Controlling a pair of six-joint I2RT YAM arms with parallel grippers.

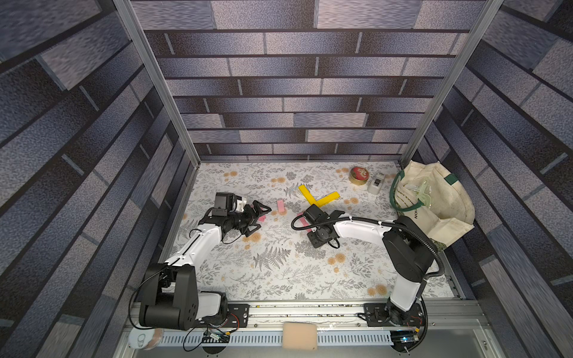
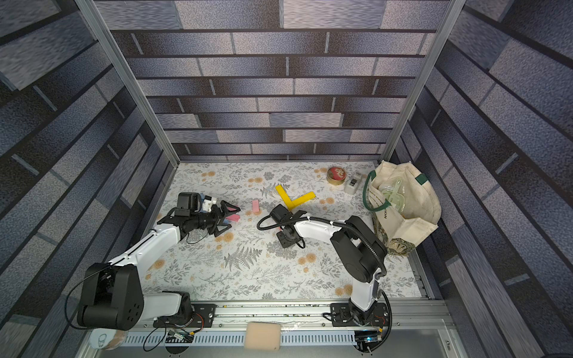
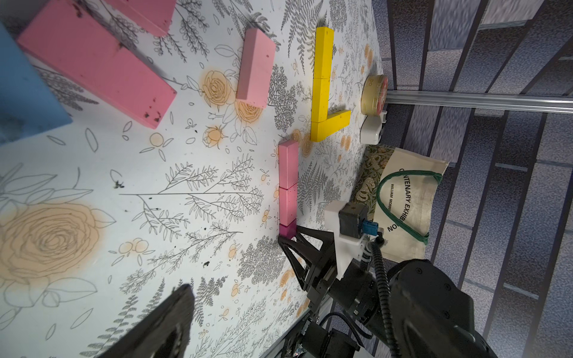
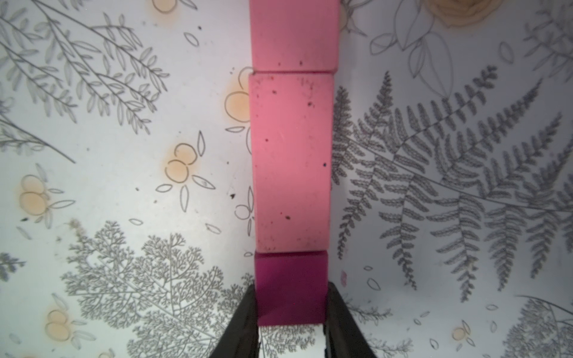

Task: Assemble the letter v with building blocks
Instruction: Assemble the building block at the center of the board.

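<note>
One magenta cube [image 4: 290,272] in right claw [image 4: 292,288]; left claw [image 1: 262,219] wide; tote [image 1: 452,201] holds plastic [image 1: 421,192], perhaps.

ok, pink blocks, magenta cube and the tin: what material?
Pink blocks: matte, pitted faces with dark specks, crisp edges; probably foam or painted wood, can't tell. Magenta cube: same matte look, likely the same stuff. Tin: glossy gold wall, red lid; looks like metal.

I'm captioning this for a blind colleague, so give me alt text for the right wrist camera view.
The right gripper grips a small magenta cube, set end to end with a pink brick; a second pink brick continues the line beyond. A floral-print tabletop lies beneath.
</note>
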